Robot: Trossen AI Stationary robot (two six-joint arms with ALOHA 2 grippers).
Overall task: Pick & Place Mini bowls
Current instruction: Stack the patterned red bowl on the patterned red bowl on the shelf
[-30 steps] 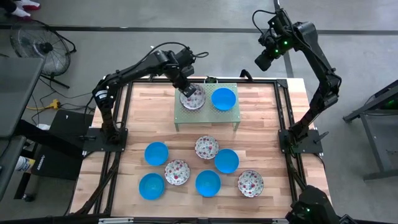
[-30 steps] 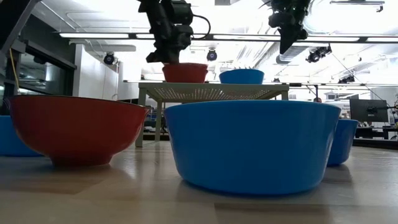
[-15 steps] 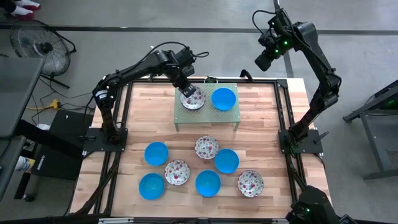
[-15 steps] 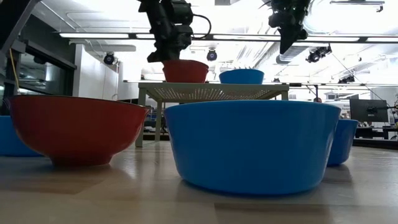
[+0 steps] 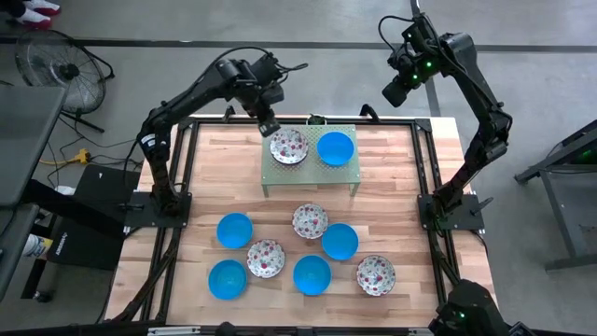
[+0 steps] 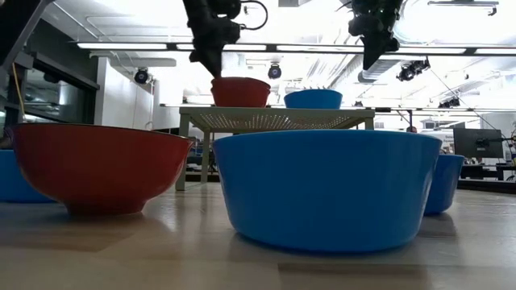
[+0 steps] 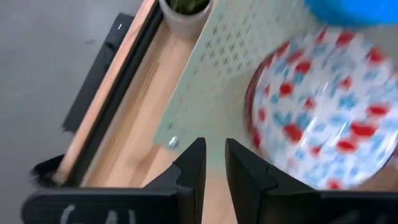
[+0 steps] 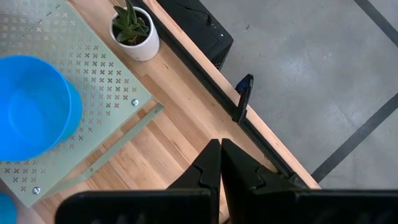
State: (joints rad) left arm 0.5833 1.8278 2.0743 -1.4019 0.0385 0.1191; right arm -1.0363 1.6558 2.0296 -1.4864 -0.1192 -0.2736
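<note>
Nearest the front edge of the desk [image 5: 392,187], seven mini bowls sit loose on the wood. Front row: a blue bowl [image 5: 228,279], a second blue bowl [image 5: 312,274] and a floral bowl [image 5: 375,274], with another floral bowl [image 5: 266,259] just behind and between the two blue ones. Behind these lie a third blue bowl [image 5: 234,230], a blue one to the right [image 5: 340,241] and a floral bowl [image 5: 310,221] touching or nearly touching it. In the low view the floral bowls show red outsides, and one blue bowl [image 6: 326,187] fills the foreground beside a red-sided one [image 6: 98,176].

Farther back, the green stand [image 5: 308,173] carries two more: a floral bowl [image 5: 288,146] on its left part and a blue bowl [image 5: 335,147] on its right, close together, both upright (the low view shows them seated on the stand's top).

The left claw [image 5: 269,125] hangs just off the stand's back left corner, above and beside the floral bowl, holding nothing; its wrist view shows the fingers [image 7: 191,167] with only a narrow gap between them, nearly closed. A small potted plant [image 8: 135,26] stands by the far desk edge behind the stand.

The right claw [image 5: 393,91] waits high beyond the desk's far right corner, fingers pressed together and empty.
</note>
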